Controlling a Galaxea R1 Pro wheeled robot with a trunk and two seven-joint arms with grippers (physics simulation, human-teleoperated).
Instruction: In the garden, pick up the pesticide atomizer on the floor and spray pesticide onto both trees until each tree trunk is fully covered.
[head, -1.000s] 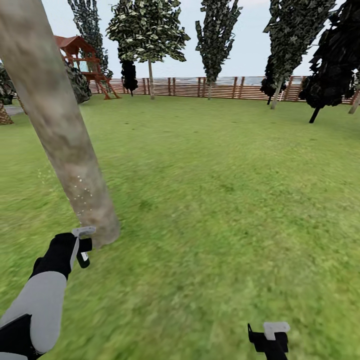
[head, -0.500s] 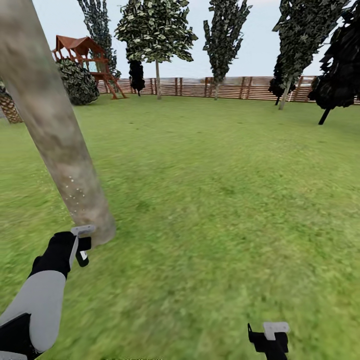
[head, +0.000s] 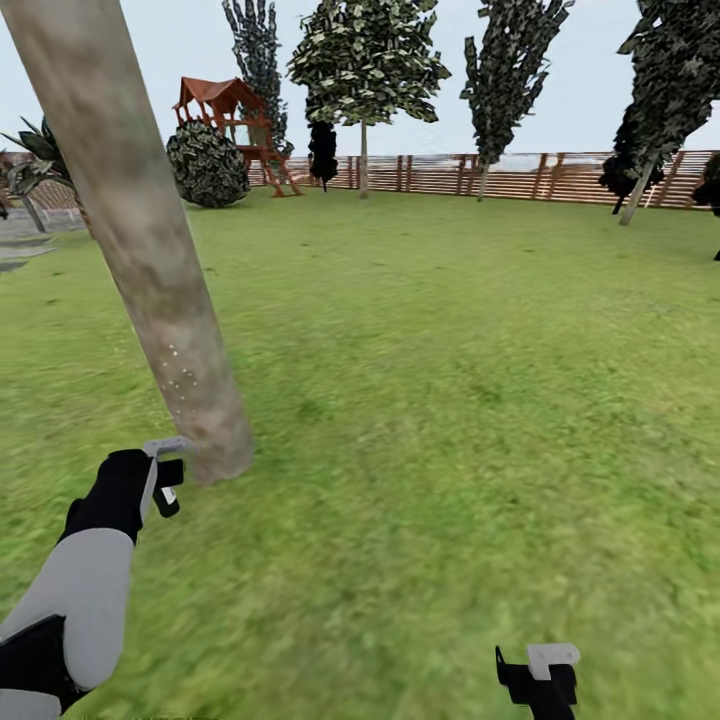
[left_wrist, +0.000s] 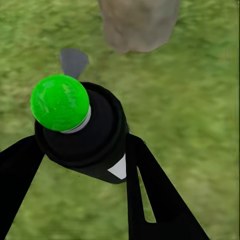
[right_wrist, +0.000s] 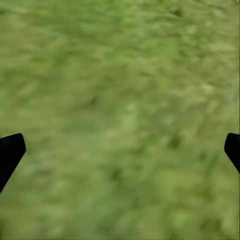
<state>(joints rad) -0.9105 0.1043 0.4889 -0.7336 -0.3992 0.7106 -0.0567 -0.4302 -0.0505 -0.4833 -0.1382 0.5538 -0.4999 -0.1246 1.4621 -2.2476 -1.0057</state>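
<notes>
Camera's swung left since a moment ago, so the tree trunk sits further right (trunk itself hasn't budged). Left gripper is clamped around the pesticide atomizer by its dark body, just beside the trunk base. Looks light, rigid, probably slick plastic. Right gripper hangs wide open, holding nothing. Nozzle's hidden; white pesticide specks barely show.

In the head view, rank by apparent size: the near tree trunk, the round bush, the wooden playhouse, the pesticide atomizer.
Largest to smallest as pictured:
1. tree trunk, though its nearness inflates it
2. playhouse
3. round bush
4. pesticide atomizer, held in the left tool
</notes>
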